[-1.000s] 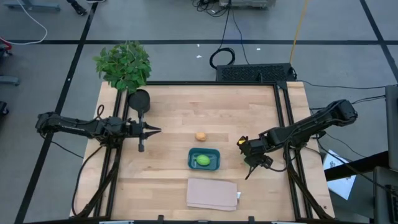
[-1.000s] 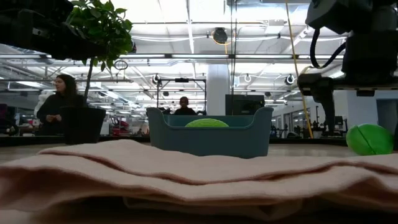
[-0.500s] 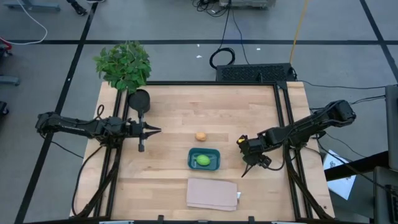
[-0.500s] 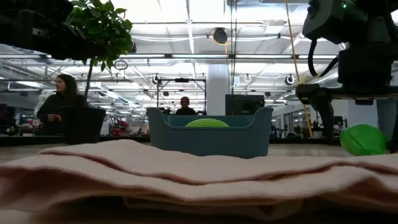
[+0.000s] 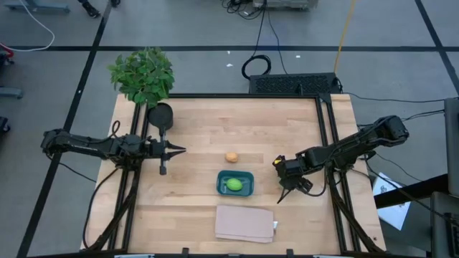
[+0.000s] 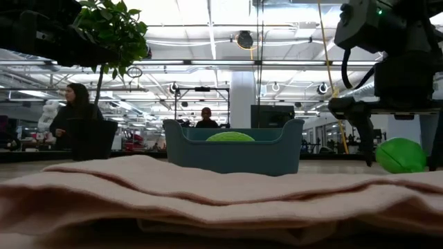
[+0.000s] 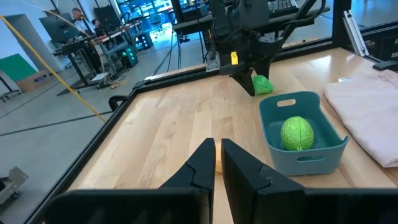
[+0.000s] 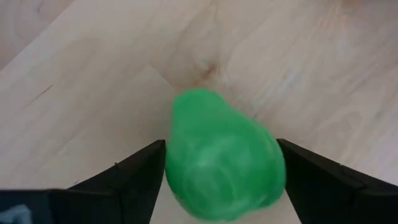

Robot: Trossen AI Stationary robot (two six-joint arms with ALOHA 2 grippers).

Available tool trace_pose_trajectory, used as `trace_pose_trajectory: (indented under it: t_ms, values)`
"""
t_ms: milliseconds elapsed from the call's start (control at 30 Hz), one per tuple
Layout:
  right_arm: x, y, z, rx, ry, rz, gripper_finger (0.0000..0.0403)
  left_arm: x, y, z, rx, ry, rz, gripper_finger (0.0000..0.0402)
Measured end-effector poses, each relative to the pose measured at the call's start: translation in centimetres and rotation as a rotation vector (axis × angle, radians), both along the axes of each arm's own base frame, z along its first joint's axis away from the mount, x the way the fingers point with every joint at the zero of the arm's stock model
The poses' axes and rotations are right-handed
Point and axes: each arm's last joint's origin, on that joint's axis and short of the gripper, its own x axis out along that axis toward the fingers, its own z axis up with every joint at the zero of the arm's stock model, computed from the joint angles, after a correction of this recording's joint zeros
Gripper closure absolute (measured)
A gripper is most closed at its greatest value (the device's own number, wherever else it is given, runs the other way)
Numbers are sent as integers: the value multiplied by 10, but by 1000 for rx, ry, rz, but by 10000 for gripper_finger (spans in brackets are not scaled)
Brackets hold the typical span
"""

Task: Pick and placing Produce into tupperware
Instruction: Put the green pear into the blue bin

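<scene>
One bright green produce piece [image 8: 221, 168] lies on the wood right of the teal tupperware [image 5: 235, 183], between the fingers of my right gripper [image 6: 401, 149], which is shut on it. From above the gripper body [image 5: 290, 175] hides it. A second green piece [image 7: 297, 133] sits inside the tupperware. The orange-tan piece [image 5: 232, 157] rests on the table just beyond the container. My left gripper [image 5: 179, 150] waits slightly open, level above the table's left half, pointing right. My right gripper pinches the green produce piece across its widest part [image 8: 177, 171], one finger [image 8: 134, 174] on each side. The fingers come from above, pointing down [image 7: 249, 81]. The piece still looks low at table level [image 6: 401, 155]; the cloth in front hides its underside.
A folded beige cloth [image 5: 244, 223] lies near the table's near edge, below the container. A leafy potted plant [image 5: 143, 74] and its black pot [image 5: 161, 115] stand at the far left corner. Bare wood stretches across the middle and far side. People stand in the room behind [image 6: 73, 111].
My right gripper's fingers have drawn closer together around the green piece, and the gripper has shifted slightly toward the table's left. The piece has slid a little leftward, toward the tupperware, and now sits centred between the fingers.
</scene>
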Motion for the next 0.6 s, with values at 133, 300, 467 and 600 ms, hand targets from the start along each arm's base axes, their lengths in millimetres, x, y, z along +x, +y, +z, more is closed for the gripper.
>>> trace_pose_trajectory:
  t_ms: [133, 300, 467, 600]
  values:
    - [1, 1, -3, 1, 16, 2, 137, 0, 0, 0, -1, 0, 0, 371]
    - [2, 1, -3, -2, 6, 23, 153, 0, 0, 0, -1, 0, 1, 371]
    - [2, 1, -3, -3, 4, 27, 163, 0, 0, 0, -2, 0, 0, 371]
    - [2, 1, -3, -2, 0, 26, 168, 0, 0, 0, -2, -1, 1, 371]
